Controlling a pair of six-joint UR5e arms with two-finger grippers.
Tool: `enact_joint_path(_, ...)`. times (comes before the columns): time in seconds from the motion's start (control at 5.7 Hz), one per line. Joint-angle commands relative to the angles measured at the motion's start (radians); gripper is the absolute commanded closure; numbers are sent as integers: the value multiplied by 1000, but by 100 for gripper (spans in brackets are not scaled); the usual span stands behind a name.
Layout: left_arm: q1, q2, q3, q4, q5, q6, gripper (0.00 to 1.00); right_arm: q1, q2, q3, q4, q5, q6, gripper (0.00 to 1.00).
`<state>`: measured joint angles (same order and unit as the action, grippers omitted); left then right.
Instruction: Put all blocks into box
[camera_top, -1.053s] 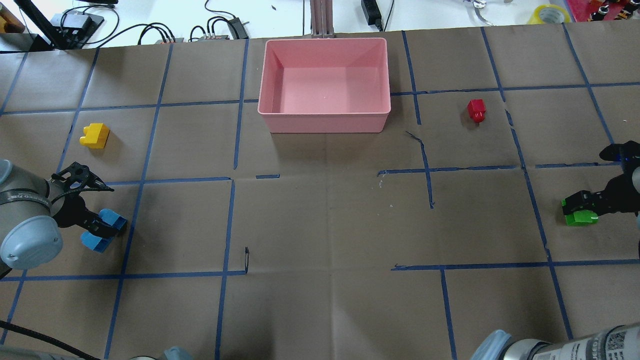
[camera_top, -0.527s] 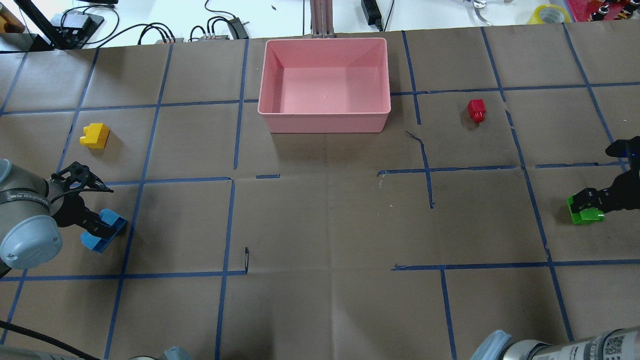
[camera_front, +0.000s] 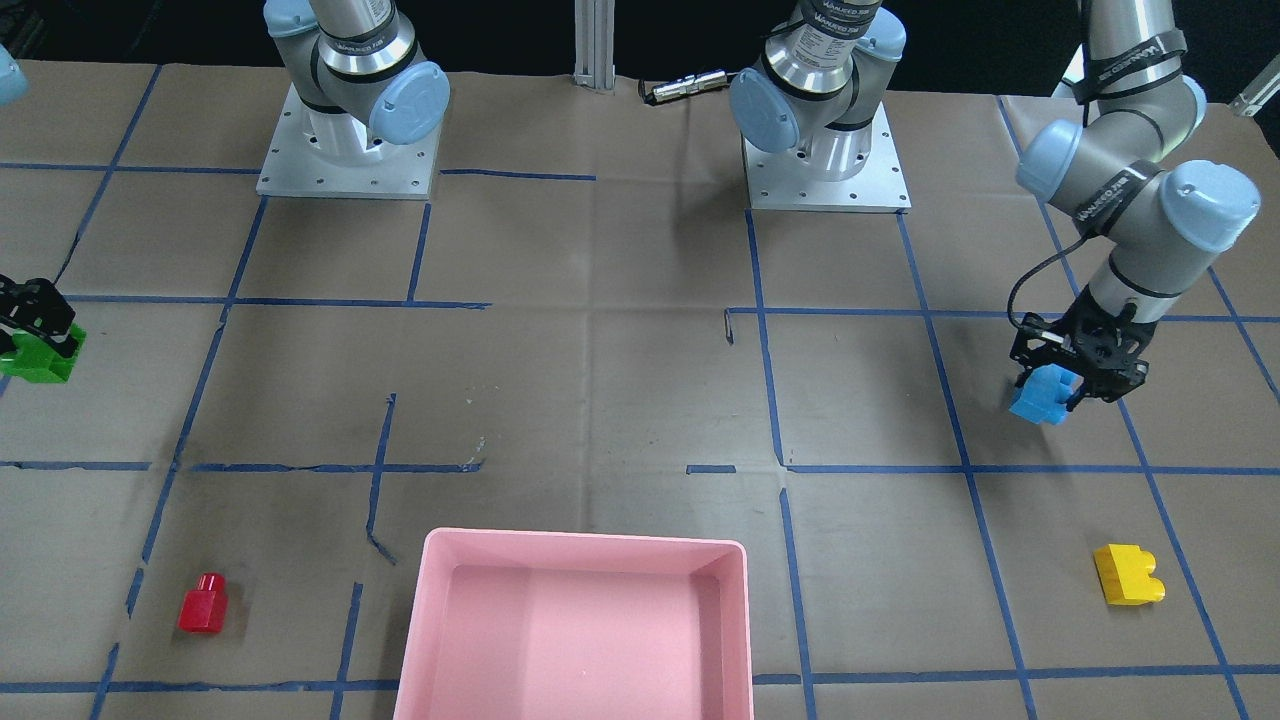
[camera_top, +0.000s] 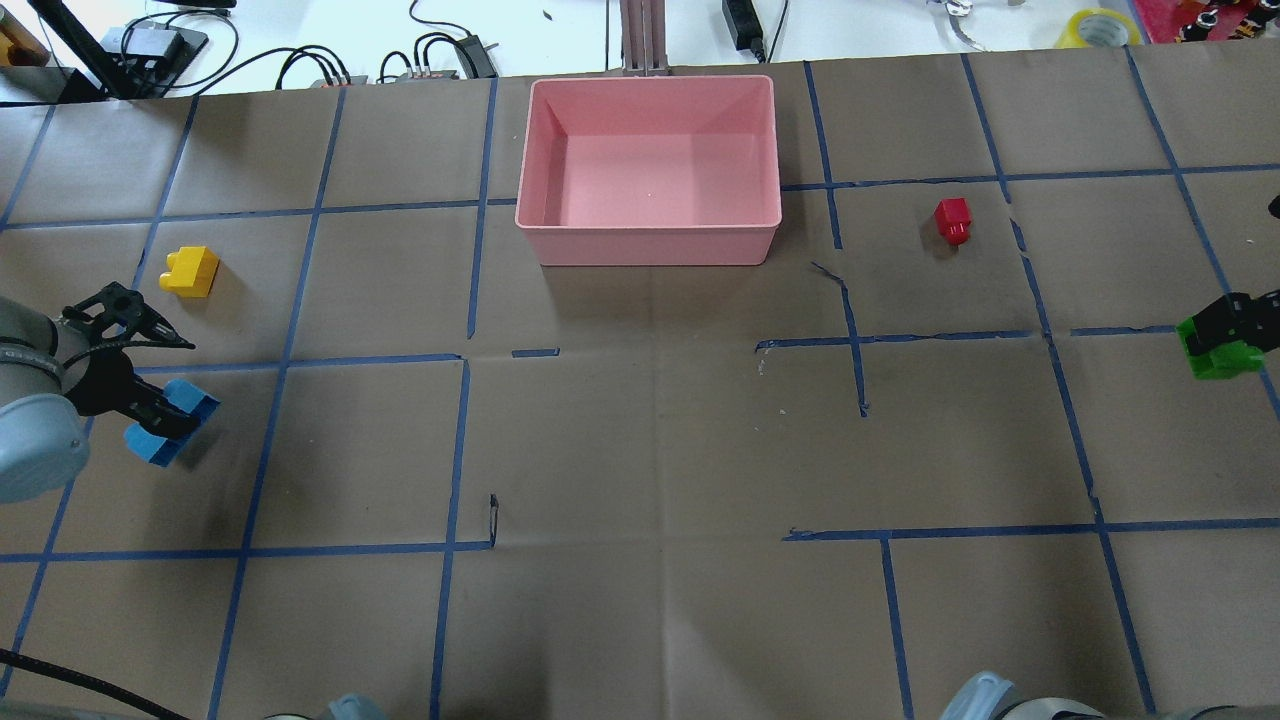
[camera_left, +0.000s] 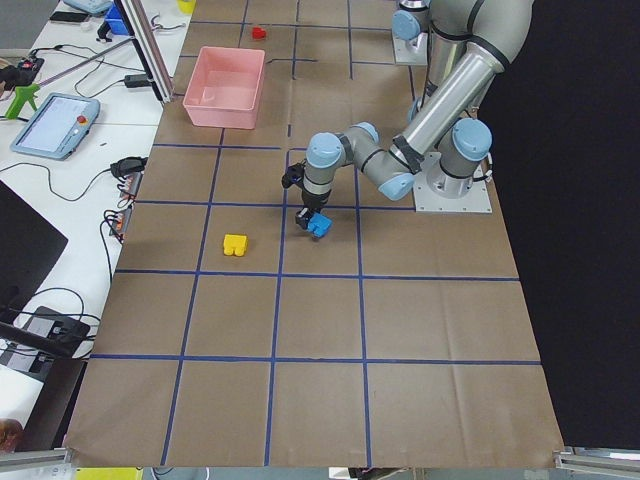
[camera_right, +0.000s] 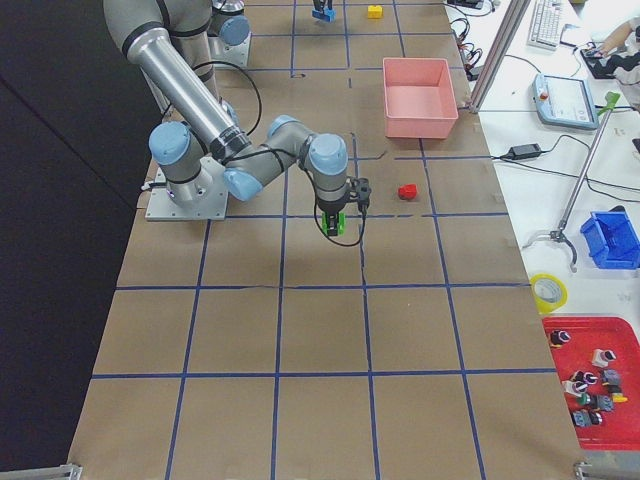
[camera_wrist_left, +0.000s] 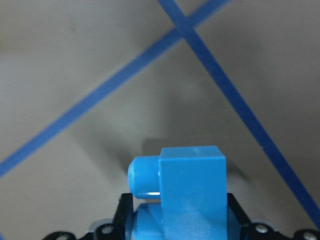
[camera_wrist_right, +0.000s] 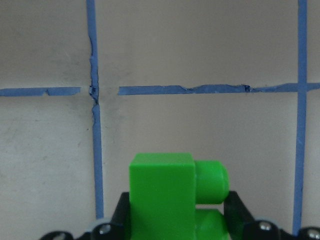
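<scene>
My left gripper (camera_top: 150, 425) is shut on the light blue block (camera_top: 172, 418) and holds it above the table at the left edge; the block shows at the bottom middle of the left wrist view (camera_wrist_left: 185, 192). My right gripper (camera_top: 1228, 340) is shut on the green block (camera_top: 1218, 355) above the table at the right edge; it shows in the right wrist view (camera_wrist_right: 167, 192). The yellow block (camera_top: 190, 271) lies on the table beyond my left gripper. The small red block (camera_top: 953, 220) lies to the right of the pink box (camera_top: 650, 243), which is empty at the far middle.
Brown paper with blue tape lines covers the table (camera_top: 650, 450). Cables and power supplies (camera_top: 430, 50) lie beyond the far edge. The two arm bases (camera_front: 345, 150) stand at the near side.
Both grippers have lifted their blocks off the table. The left one with the blue block moved left and away; the right one with the green block moved right and away.
</scene>
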<state>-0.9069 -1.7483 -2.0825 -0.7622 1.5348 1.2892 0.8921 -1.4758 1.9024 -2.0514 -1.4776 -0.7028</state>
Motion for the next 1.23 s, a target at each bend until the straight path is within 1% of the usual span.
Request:
enact_joint_path(0.0, -21, 6, 274, -326, -1, -16, 68, 132, -8, -181, 149, 38, 9, 92)
enact_joint_path(0.18, -30, -6, 421, -479, -1, -39, 68, 221, -3, -201, 136, 134, 16, 92)
enact_joint_path(0.35, -61, -28, 500, -544, -4, -75, 68, 313, 14, -215, 131, 252, 20, 92)
enact_joint_path(0.53, -88, -51, 539, -543, -7, -141, 68, 370, 35, -215, 110, 308, 20, 92)
enact_joint_path(0.7, -121, -78, 579, -543, -40, -231, 68, 413, 40, -215, 58, 333, 25, 92)
enact_joint_path(0.88, -183, -106, 620, -542, -47, -370, 68, 474, 66, -224, 38, 481, 120, 92)
enact_joint_path(1.05, -248, -124, 648, -540, -47, -525, 68, 554, 134, -286, -45, 556, 257, 92)
